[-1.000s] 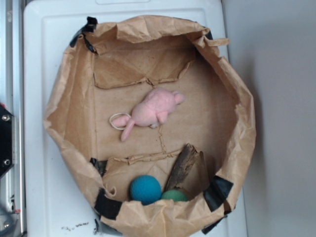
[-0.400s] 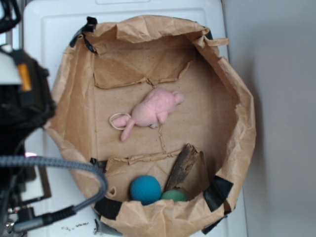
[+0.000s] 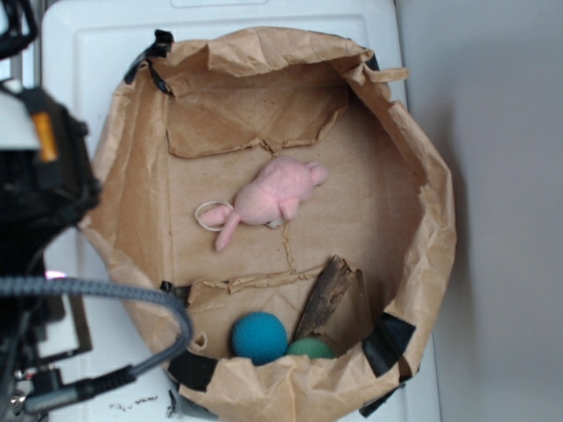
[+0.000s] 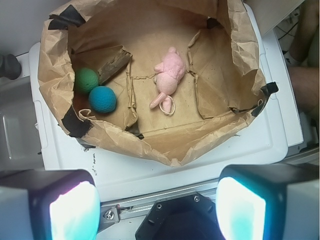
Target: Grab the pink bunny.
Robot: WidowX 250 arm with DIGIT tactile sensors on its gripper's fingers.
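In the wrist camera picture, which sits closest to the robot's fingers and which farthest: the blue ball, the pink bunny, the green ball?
Judged from the wrist view, where the fingers fill the bottom edge:
1. Blue felt ball, lower left inside the brown paper bag, nearest.
2. Pale pink plush bunny, in the middle of the bag floor.
3. Green felt ball, far left, touching the blue one; nearly level with the bunny, so second and third are too close to call.

I see the pink bunny [image 3: 273,199] lying in the middle of the paper bag [image 3: 132,167], well apart from the blue ball [image 3: 259,337] and green ball [image 3: 310,348] touching each other.
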